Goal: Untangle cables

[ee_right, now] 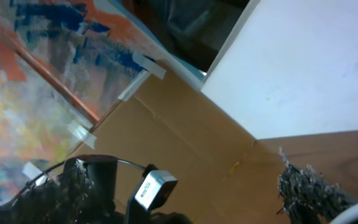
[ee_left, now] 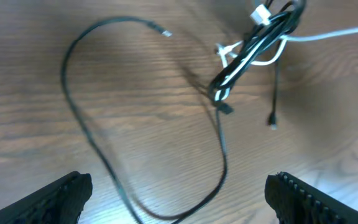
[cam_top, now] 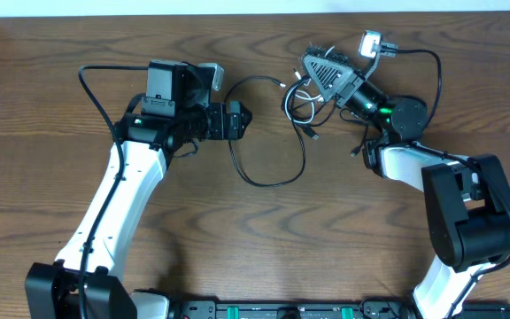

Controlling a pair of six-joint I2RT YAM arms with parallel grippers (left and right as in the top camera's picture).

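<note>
Several cables [ee_left: 253, 46] bunched (count unclear), ends partly cropped

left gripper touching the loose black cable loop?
Apart. Left wrist view: open fingers of the left gripper flank the black cable loop, with a clear gap on both sides.

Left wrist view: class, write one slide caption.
Open left end effector facing a loose black cable loop beside a black-and-white tangle.
</note>
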